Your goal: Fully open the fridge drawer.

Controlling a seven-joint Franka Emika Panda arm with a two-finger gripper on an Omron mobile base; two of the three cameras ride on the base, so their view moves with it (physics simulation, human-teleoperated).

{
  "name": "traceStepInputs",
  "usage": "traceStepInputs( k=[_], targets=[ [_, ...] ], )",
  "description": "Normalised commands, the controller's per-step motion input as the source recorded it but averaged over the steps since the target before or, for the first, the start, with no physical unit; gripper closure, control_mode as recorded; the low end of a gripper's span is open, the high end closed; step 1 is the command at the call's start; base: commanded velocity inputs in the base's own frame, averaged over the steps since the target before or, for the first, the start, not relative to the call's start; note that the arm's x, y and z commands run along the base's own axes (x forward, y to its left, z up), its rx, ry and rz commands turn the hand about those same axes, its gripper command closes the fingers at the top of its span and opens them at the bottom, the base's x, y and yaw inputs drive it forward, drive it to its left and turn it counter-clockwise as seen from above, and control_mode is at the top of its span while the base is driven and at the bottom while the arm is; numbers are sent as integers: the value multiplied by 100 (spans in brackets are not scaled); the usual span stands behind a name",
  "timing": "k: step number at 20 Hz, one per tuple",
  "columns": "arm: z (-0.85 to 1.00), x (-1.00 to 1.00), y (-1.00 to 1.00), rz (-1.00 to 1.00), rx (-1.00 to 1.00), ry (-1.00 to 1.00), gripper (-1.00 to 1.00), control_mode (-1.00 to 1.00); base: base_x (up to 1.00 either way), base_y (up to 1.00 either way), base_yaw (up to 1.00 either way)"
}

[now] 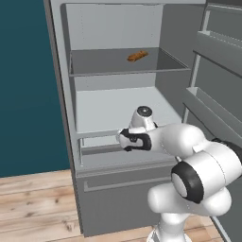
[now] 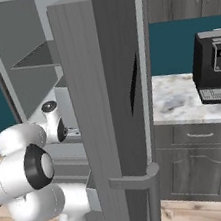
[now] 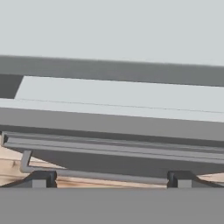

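Note:
The fridge drawer (image 1: 97, 159) is a wide, shallow light-grey tray low in the open fridge, with a darker horizontal bar (image 1: 99, 149) along its front. My gripper (image 1: 122, 141) reaches to the right part of that front, at bar height. In the hand view the drawer's front wall (image 3: 113, 146) spans the width. The thin grey bar (image 3: 100, 175) further down is the handle of the lower panel, running in view from one dark fingertip (image 3: 41, 179) to the other. My gripper (image 3: 111, 180) is open, fingers wide apart, with the bar showing beyond the gap.
An orange-brown food item (image 1: 137, 56) lies on the upper shelf. Below the drawer is a taller grey panel (image 1: 123, 198) with a raised strip. The open fridge door (image 2: 112, 107) with its bins (image 1: 212, 94) stands close on my right. A coffee machine (image 2: 217, 65) sits on the counter.

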Motion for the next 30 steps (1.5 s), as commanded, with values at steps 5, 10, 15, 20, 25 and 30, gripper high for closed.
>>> traceStepInputs(
  k=[5,10,15,20,25,30],
  targets=[
    [-18,18,0,-2,4,0,-100,-100,0,0,0],
    [-30,8,0,-4,4,0,-100,-100,0,0,0],
    [-13,6,0,-6,3,0,-100,-100,0,0,0],
    [-1,11,0,-6,0,0,-100,-100,0,0,0],
    [-8,14,0,-7,0,0,-100,-100,0,0,0],
    [-13,11,0,-6,0,0,-100,-100,0,0,0]
  ],
)
